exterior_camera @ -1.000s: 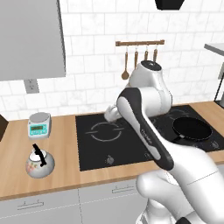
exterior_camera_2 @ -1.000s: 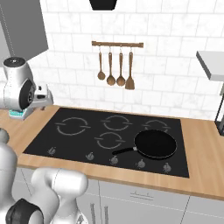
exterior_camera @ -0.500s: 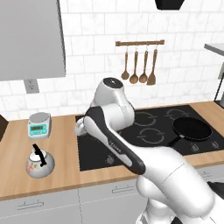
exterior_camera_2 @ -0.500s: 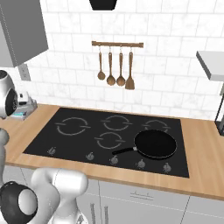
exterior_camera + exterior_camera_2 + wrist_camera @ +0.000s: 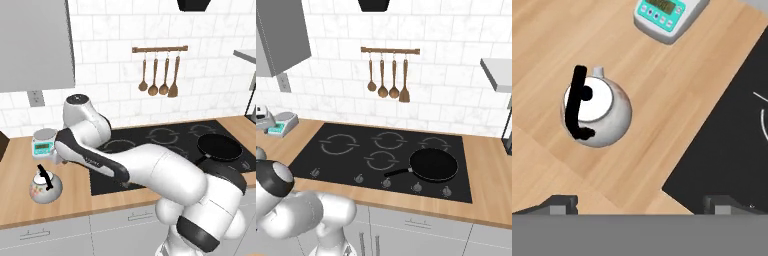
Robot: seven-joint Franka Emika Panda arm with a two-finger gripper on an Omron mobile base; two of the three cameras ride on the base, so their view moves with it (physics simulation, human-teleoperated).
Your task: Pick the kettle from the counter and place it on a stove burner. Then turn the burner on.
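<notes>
Arm swung over the left end of the table, kettle waiting below.

The wood-grain table (image 5: pixel 20 210) runs under a white tiled wall, with a black glass cooktop (image 5: pixel 346 165) set into it; a black frying pan (image 5: pixel 433 165) sits on the cooktop's right side, and wooden utensils (image 5: pixel 388 80) hang from a rail above. A grey cabinet (image 5: pixel 32 45) hangs at upper left. The largest burner ring (image 5: pixel 340 145) lies bare at the cooktop's left. In the hand view, the tool (image 5: pixel 639 204) has its two tips spread wide apart, gripping and touching nothing. From it, the whitish kettle (image 5: pixel 599 110) stands upright on the table at about eleven o'clock, and a teal-faced scale (image 5: pixel 667 15) lies near twelve, apart from the kettle.
</notes>
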